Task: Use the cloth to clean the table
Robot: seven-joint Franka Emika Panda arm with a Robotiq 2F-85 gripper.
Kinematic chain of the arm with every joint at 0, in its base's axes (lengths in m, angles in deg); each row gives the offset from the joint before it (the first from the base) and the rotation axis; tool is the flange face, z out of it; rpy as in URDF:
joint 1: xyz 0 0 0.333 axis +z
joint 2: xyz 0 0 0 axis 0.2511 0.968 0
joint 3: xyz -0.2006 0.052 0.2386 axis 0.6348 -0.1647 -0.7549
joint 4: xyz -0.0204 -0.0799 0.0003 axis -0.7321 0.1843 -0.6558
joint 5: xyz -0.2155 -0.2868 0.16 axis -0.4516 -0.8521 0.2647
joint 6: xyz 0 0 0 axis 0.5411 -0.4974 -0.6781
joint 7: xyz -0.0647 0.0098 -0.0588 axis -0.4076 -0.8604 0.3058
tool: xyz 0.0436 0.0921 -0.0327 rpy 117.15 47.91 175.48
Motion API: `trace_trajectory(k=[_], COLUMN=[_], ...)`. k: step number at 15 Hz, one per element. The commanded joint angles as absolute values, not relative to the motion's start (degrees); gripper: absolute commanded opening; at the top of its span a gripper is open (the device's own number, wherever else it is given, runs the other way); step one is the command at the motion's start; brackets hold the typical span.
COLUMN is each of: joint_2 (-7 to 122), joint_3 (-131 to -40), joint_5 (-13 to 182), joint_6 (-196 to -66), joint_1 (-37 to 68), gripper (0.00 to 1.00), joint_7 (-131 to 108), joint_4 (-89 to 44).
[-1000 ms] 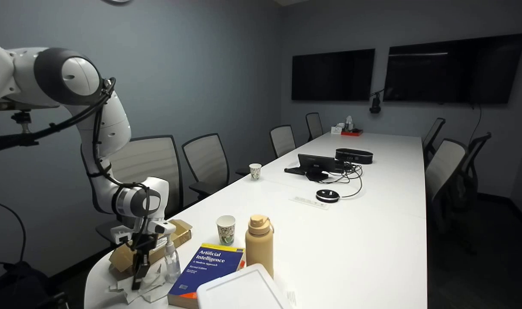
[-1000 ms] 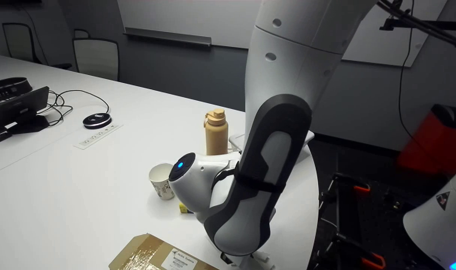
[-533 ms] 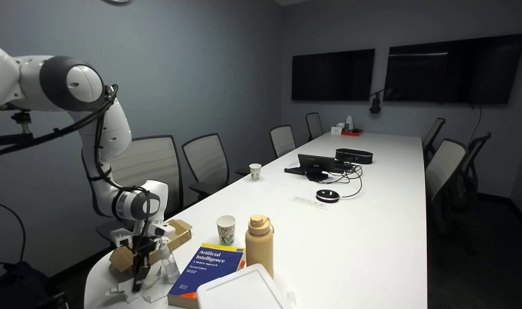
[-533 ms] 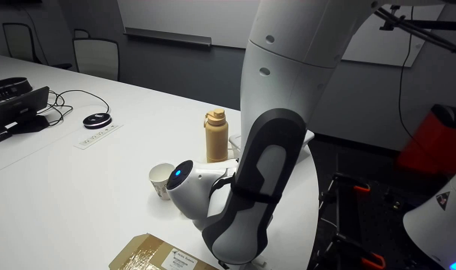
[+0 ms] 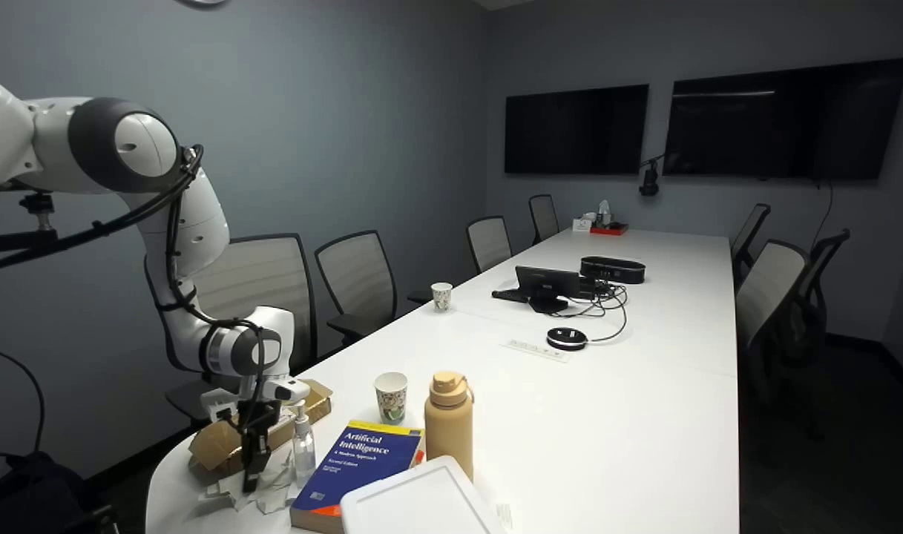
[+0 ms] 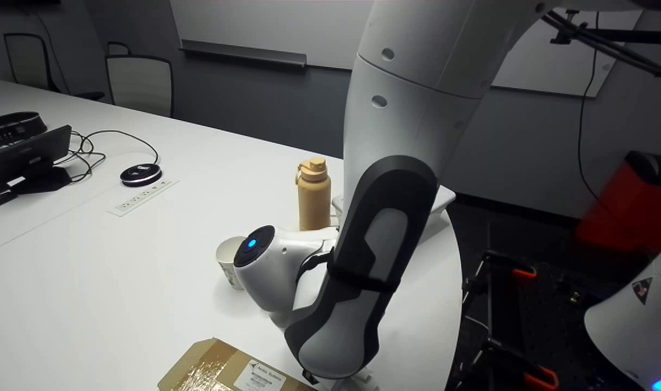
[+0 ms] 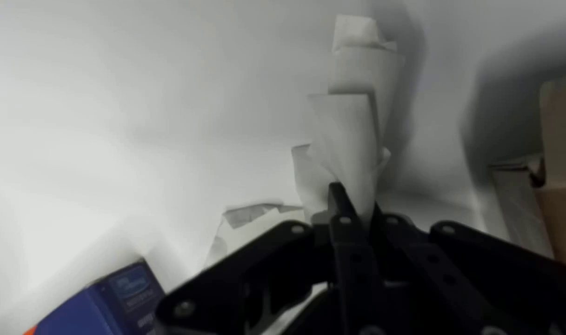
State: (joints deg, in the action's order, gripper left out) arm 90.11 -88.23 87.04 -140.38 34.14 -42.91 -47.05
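Note:
The cloth is a crumpled white sheet (image 5: 273, 489) on the white table (image 5: 607, 415), near its rounded end. My gripper (image 5: 251, 486) points down at it. In the wrist view my gripper (image 7: 358, 204) is shut on the cloth (image 7: 345, 135); folds stick out ahead of the fingertips and another piece lies to their left. The cloth lies on or just over the table; I cannot tell how firmly it presses. In an exterior view the arm hides the gripper and most of the cloth.
A clear pump bottle (image 5: 303, 449) stands right beside the cloth. A blue book (image 5: 362, 460), paper cup (image 5: 391, 400), tan flask (image 5: 449, 430) and white lidded box (image 5: 421, 504) stand further right. An open cardboard box (image 5: 214, 449) lies behind the gripper.
The gripper and cloth have shifted slightly right and back in an exterior view. The pump bottle, tilted half a second ago, now stands upright. The arm has come lower.

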Motion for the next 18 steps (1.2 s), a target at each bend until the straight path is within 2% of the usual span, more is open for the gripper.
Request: trace_trajectory(k=[1, 18], joint_2=[89.0, 86.3], joint_3=[-87.5, -89.3], joint_5=[87.0, 89.1], joint_6=[-142.5, -147.9], joint_1=[35.1, 34.4], gripper=[0.01, 0.01], joint_7=[-42.1, -40.4], joint_4=[-47.8, -50.6])
